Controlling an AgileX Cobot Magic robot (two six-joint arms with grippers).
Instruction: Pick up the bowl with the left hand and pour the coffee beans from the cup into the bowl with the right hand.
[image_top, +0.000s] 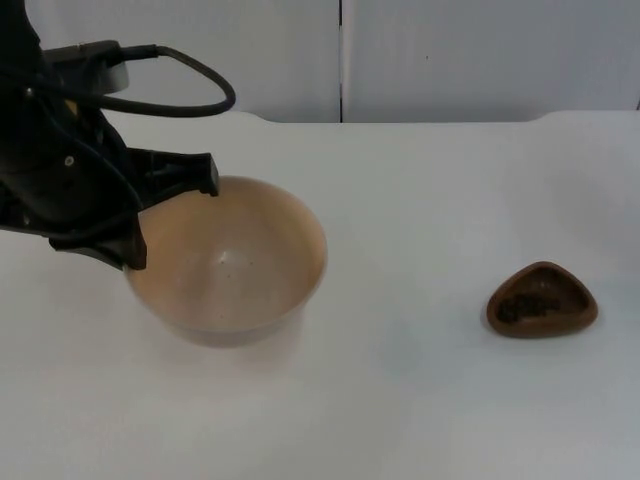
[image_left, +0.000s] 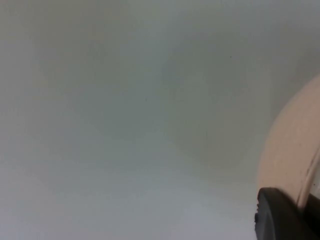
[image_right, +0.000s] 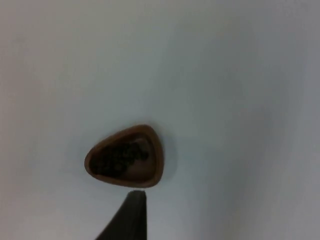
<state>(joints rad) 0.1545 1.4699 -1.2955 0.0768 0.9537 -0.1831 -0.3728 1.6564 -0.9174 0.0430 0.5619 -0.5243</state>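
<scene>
A tan bowl (image_top: 235, 265) is held above the white table, left of centre. My left gripper (image_top: 173, 222) is closed on the bowl's left rim. The bowl's outer wall (image_left: 292, 150) rises just past a black fingertip (image_left: 285, 215) in the left wrist view. A small brown cup (image_top: 542, 300) with dark coffee beans in it stands alone at the right. My right gripper (image_right: 132, 217) hovers above the cup (image_right: 125, 157), apart from it.
The white table (image_top: 420, 200) runs back to the grey partition wall (image_top: 450, 50). Bare table lies between the bowl and the cup and along the front edge.
</scene>
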